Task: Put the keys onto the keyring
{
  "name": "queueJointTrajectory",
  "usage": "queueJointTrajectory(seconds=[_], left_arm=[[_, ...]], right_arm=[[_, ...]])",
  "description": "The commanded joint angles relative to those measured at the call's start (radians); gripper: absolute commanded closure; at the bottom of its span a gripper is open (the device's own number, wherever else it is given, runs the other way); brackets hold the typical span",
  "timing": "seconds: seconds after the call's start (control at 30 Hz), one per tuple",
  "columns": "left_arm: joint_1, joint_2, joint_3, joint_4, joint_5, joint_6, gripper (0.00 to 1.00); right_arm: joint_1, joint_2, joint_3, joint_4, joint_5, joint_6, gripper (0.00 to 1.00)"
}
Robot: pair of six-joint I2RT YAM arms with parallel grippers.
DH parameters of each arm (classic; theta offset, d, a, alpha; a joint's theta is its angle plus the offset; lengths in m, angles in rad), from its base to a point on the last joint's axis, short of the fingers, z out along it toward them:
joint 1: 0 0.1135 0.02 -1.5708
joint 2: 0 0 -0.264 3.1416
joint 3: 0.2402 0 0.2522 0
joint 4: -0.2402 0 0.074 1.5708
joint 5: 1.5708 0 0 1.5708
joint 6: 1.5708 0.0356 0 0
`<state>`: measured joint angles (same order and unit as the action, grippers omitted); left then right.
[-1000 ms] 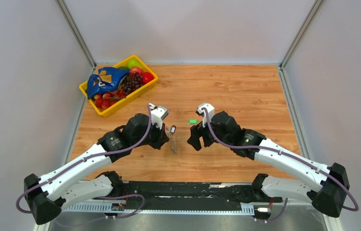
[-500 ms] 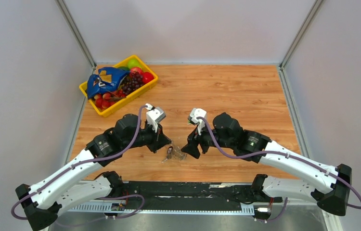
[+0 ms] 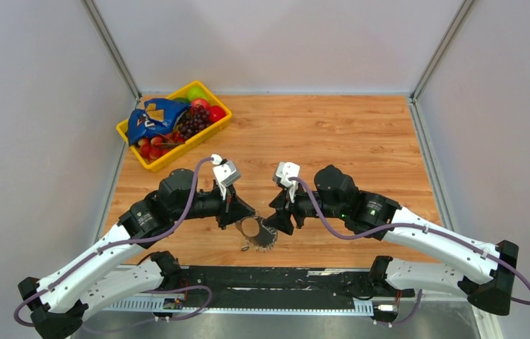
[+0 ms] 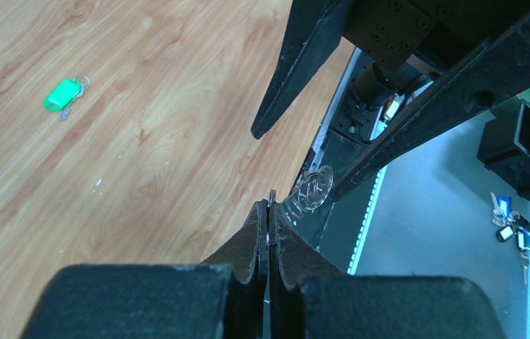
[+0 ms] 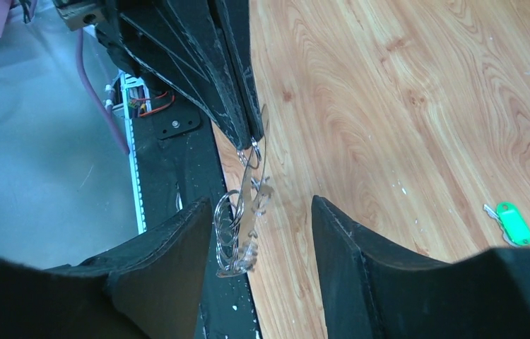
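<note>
Where bag (image 3: pixel 150 116) lies, basket (image 3: pixel 200 138) holds fruit (image 3: pixel 193 124).

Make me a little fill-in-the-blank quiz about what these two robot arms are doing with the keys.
1. The left gripper is clamped ____ on the keyring.
2. The right gripper has its fingers ____, one on each side of the keyring.
3. The key lying alone on the table has a ____ tag.
4. The basket at the table's far left is ____.

Missing words: shut; open; green; yellow.
</note>
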<state>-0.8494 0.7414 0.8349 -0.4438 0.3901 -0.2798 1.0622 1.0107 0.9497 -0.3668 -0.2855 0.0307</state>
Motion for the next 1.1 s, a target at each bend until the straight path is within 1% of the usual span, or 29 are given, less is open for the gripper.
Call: queueJointTrajectory(seconds=[0.0, 0.13, 0.3, 0.73, 1.07], left_arm=[[-0.001, -0.014, 0.032, 0.066, 0.072, 0.028, 1.0], [0.0, -0.021, 0.028, 0.071, 0.098, 0.036, 1.0], [0.0, -0.038, 0.017, 0.093, 0.144, 0.049, 1.0], [0.0, -0.059, 0.013, 0.09, 0.177, 0.073, 1.0], [-0.001, -0.062, 0.014, 0.102, 0.181, 0.071, 1.0]], right_arm=[[0.017, -0.014, 0.059, 0.062, -0.054, -0.026, 0.44], [0.023, -0.017, 0.066, 0.071, -0.077, -0.026, 0.44], [0.024, -0.025, 0.07, 0.079, -0.092, -0.055, 0.47], [0.025, -0.102, 0.021, 0.12, -0.019, -0.037, 0.56], [0.027, -0.088, -0.021, 0.129, 0.003, -0.037, 0.58]])
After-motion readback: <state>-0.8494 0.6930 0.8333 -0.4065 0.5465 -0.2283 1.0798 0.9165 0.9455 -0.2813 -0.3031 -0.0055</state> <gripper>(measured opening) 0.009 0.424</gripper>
